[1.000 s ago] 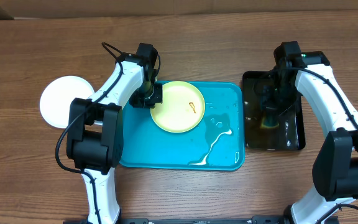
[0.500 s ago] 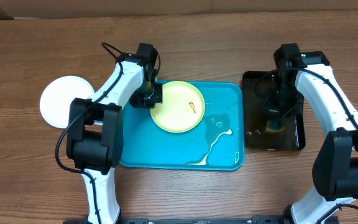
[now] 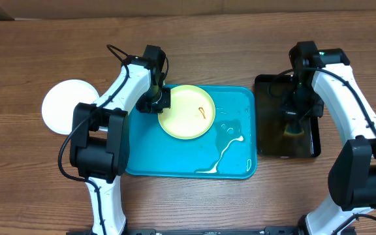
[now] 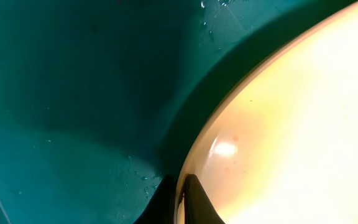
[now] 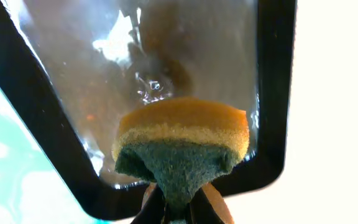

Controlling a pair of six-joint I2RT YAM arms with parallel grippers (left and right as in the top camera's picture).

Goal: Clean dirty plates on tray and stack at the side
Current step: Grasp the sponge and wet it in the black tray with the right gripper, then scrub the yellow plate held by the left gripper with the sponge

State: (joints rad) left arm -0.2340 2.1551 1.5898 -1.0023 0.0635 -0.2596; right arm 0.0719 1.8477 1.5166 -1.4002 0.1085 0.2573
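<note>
At far left, one white plate lies on the worktop, outside the tray. The left fingers are clenched on the left rim of the single yellow-green plate. That plate lies in the one turquoise tray and carries a brownish smear. A puddle spreads just beside it. At right, the right fingers pinch one sponge over the black basin.

White arms carry black joints, cables, dark fingers
</note>
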